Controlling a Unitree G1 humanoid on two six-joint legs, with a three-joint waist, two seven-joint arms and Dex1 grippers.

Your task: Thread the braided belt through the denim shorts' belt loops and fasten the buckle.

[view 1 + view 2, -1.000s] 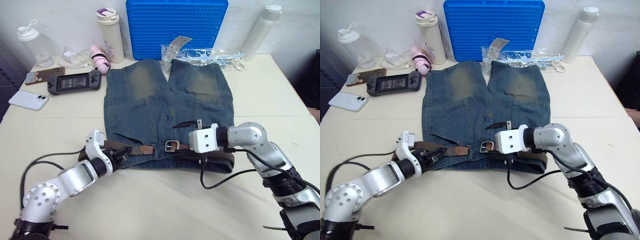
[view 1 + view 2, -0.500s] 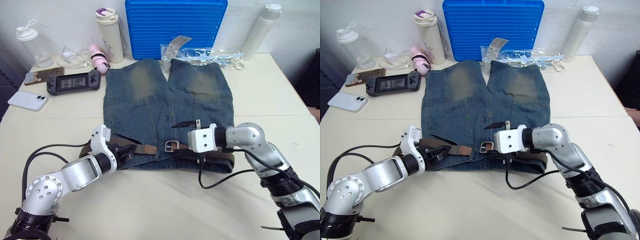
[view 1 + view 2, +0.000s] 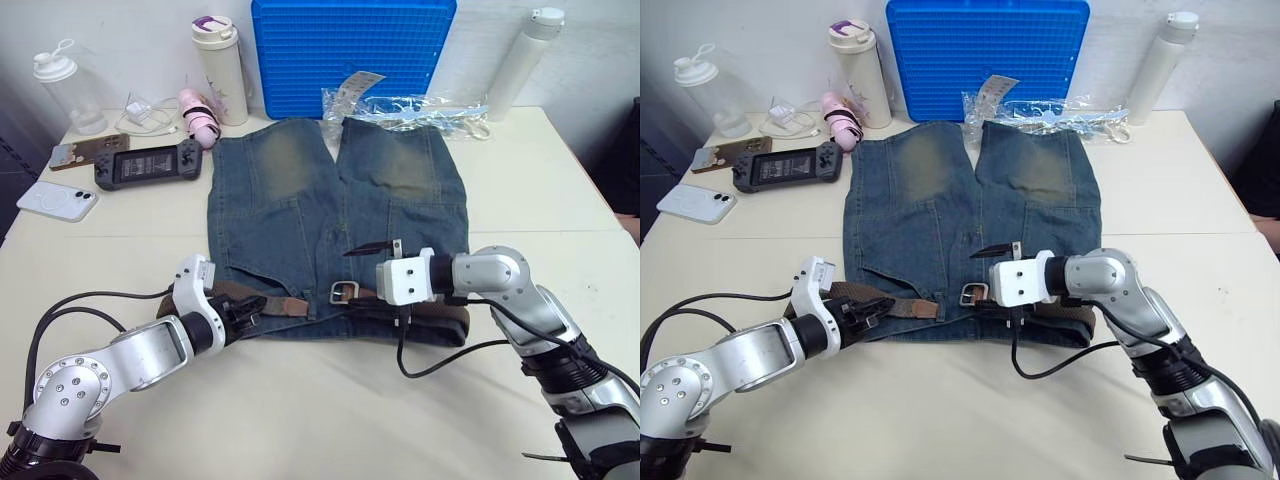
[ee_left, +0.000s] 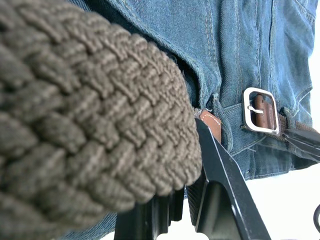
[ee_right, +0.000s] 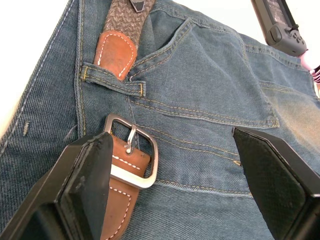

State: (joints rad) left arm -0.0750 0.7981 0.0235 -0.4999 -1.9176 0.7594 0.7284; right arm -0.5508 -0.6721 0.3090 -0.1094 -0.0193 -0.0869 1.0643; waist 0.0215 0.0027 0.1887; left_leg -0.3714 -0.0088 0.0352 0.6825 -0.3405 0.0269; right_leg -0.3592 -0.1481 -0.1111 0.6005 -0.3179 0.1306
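Note:
The denim shorts [image 3: 300,200] lie flat on the table with the waistband toward me. Along the waistband runs the braided belt [image 3: 225,293]. My left gripper [image 3: 247,311] is shut on it near the shorts' left edge. The belt's brown leather tip [image 5: 116,52] rests against a belt loop [image 5: 114,80], a short way left of the buckle [image 3: 344,292]. My right gripper [image 5: 170,140] is open over the waistband. The silver buckle [image 5: 131,152] lies just beside one of its fingers [image 5: 87,165]. The rest of the belt [image 3: 440,318] follows the waistband under the right wrist.
A blue grid board [image 3: 352,55] stands at the back, with a plastic bag [image 3: 410,108] in front of it. Bottles [image 3: 222,70] [image 3: 522,62] [image 3: 60,90] line the far edge. A game console [image 3: 148,163] and a phone [image 3: 57,200] lie at the far left.
My left gripper pushed right along the waistband with the belt, then drew back a little to the left. The right gripper and the buckle stayed put.

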